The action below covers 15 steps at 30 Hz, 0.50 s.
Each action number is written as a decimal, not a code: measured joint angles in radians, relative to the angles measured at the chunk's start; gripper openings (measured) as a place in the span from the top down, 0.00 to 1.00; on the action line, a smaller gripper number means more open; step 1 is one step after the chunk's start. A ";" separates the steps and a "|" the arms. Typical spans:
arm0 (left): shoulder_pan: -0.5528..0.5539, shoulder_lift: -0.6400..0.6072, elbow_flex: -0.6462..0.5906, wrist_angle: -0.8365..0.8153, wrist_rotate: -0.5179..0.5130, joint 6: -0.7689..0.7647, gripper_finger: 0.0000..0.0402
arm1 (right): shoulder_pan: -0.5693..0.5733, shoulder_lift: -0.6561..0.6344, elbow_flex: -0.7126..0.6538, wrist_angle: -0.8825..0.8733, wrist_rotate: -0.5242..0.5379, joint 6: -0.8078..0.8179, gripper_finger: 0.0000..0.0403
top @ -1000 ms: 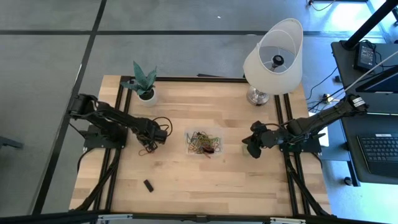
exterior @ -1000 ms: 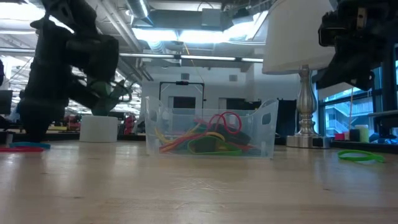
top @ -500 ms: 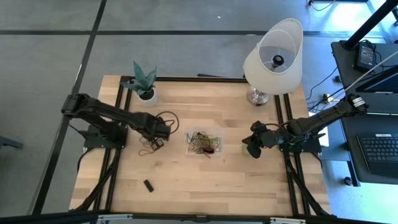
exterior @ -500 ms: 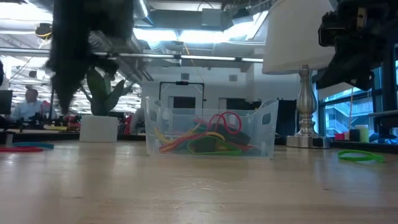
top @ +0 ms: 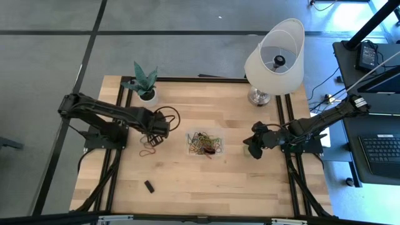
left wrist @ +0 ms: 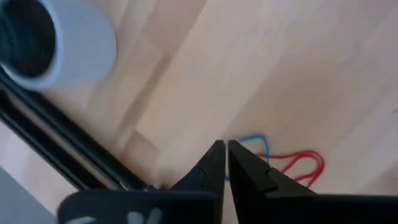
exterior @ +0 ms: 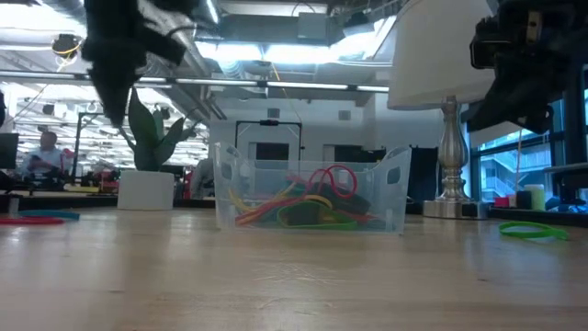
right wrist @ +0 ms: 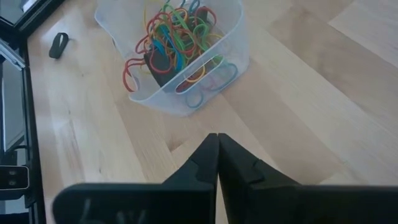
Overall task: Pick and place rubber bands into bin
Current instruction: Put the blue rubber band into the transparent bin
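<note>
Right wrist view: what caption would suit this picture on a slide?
Right gripper, fingers shut, hovers over the wooden table facing the clear bin full of colourful rubber bands.

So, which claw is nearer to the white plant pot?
Left. The left claw is just below and right of the white plant pot in the high view; the right claw waits far across the table, beyond the bin.

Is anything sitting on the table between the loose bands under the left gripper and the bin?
Nothing visible does. In the high view, bare wood lies between the loose rubber bands below the left gripper and the bin. The small black piece lies nearer the table's front edge, off that line.
</note>
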 joint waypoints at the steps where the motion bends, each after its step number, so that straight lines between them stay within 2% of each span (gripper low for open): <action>1: 0.004 0.000 -0.018 0.002 0.011 -0.034 0.95 | 0.000 0.000 0.000 0.003 0.000 0.000 0.97; 9: 0.020 0.000 -0.237 0.018 0.096 -0.264 0.80 | 0.000 0.000 0.000 0.024 0.000 0.001 0.97; 13: 0.020 0.000 -0.335 0.109 0.194 -0.329 0.77 | 0.000 0.000 0.000 0.033 0.001 0.001 0.97; 15: 0.020 0.000 -0.368 0.175 0.209 -0.332 0.76 | 0.000 0.000 0.000 0.040 0.002 0.001 0.97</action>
